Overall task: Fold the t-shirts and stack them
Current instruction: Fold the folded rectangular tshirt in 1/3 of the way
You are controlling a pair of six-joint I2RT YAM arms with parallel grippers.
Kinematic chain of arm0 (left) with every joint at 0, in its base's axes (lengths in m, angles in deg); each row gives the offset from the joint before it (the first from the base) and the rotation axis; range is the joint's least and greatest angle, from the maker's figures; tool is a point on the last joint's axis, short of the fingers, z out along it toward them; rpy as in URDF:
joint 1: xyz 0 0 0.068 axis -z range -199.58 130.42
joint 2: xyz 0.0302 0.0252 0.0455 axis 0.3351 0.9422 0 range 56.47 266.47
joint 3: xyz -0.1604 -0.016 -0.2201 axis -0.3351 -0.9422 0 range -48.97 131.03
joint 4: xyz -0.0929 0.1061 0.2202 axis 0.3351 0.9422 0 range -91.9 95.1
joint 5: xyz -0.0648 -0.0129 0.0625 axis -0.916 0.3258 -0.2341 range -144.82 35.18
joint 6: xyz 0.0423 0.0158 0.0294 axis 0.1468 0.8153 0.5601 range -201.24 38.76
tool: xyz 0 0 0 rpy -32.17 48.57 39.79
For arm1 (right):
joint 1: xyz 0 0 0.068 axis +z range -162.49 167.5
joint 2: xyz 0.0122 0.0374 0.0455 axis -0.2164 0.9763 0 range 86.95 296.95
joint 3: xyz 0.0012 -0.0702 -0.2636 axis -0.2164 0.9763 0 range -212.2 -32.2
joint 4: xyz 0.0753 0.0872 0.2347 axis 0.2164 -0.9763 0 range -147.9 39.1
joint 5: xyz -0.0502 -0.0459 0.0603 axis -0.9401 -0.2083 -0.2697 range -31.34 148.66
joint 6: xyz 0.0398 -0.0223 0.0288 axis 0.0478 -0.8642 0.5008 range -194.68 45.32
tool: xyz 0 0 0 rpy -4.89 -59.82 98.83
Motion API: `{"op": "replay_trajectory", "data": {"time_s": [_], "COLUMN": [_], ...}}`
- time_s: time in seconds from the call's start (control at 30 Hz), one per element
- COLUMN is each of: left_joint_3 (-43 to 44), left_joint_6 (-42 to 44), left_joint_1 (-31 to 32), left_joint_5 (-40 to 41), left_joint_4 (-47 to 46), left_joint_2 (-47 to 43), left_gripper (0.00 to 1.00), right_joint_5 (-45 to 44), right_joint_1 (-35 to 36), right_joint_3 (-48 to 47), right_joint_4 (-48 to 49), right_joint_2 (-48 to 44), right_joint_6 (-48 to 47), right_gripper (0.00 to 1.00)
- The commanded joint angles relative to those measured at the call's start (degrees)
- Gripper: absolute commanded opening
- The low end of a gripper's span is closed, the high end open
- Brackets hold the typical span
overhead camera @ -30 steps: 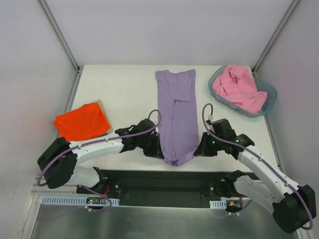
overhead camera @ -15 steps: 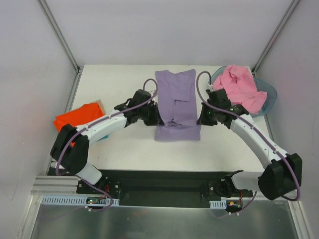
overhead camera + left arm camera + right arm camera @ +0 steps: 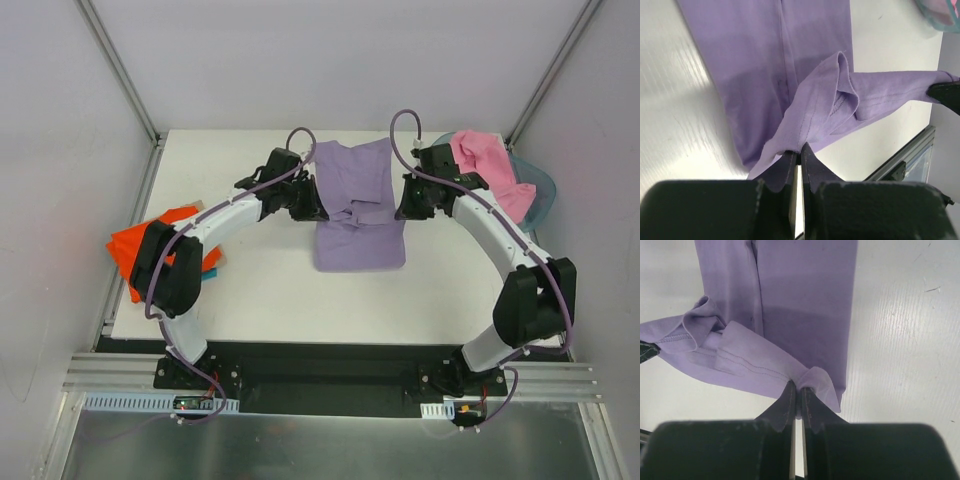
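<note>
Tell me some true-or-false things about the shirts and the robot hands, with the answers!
1. The left gripper and right gripper both pinch the purple shirt. True.
2. The pink shirt is neatly folded. False: it is bunched up in the basket.
3. The orange shirt lies on the left side of the table. True.
4. The purple shirt is spread out full length. False: one end is doubled over the rest.

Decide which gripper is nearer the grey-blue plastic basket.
Right. The right gripper is just left of the grey-blue plastic basket, jaws shut on the lavender cloth t-shirt's right edge; the left gripper grips its opposite edge, farther away.
</note>
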State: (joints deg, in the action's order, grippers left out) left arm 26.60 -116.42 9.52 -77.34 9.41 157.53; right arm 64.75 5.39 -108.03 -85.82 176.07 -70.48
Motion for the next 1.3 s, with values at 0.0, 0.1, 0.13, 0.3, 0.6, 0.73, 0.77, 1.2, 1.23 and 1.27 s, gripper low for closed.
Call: {"op": "replay_trajectory", "data": {"time_s": [0.0, 0.1, 0.13, 0.3, 0.6, 0.73, 0.77, 1.2, 1.23, 1.27], "left_joint_3": [5.5, 8.2, 9.2, 12.1, 16.0, 17.7, 17.9, 18.5, 17.4, 16.6], "left_joint_6": [2.5, 2.6, 2.5, 2.8, 2.7, 1.9, 1.8, 0.8, 0.9, 1.0], "left_joint_1": [-1.2, -2.1, -2.4, -3.7, -5.2, -6.0, -6.2, -8.3, -8.2, -8.2], "left_joint_5": [-1.8, -2.8, -2.8, -3.9, -6.6, -6.9, -6.8, -10.2, -10.3, -10.3], "left_joint_4": [1.2, 1.9, 2.0, 2.7, 3.1, 3.3, 3.4, 4.0, 4.0, 4.0], "left_joint_2": [3.2, 6.3, 7.4, 10.2, 15.8, 18.8, 19.3, 17.4, 16.5, 15.5], "left_gripper": [0.00, 0.00, 0.00, 0.00, 0.00, 0.00, 0.00, 0.89, 0.99, 0.99], "right_joint_5": [1.8, 1.7, 1.8, 2.2, 2.0, 1.4, 1.5, 8.6, 9.6, 11.4], "right_joint_1": [-1.5, -2.7, -3.2, -4.0, -4.1, -4.2, -4.2, -4.5, -4.4, -4.3], "right_joint_3": [-5.1, -7.0, -7.2, -10.8, -14.8, -15.8, -16.2, -16.2, -15.2, -14.2], "right_joint_4": [1.0, 1.3, 1.4, 1.7, 3.1, 4.4, 4.4, 2.9, 4.1, 4.7], "right_joint_2": [3.1, 5.3, 6.4, 10.4, 16.3, 18.8, 19.3, 18.0, 17.1, 16.2], "right_joint_6": [-2.3, -2.5, -2.8, -3.0, -3.7, -3.0, -3.1, -5.2, -5.3, -5.1], "right_gripper": [0.01, 0.01, 0.02, 0.07, 0.07, 0.08, 0.09, 0.85, 0.97, 0.97]}}
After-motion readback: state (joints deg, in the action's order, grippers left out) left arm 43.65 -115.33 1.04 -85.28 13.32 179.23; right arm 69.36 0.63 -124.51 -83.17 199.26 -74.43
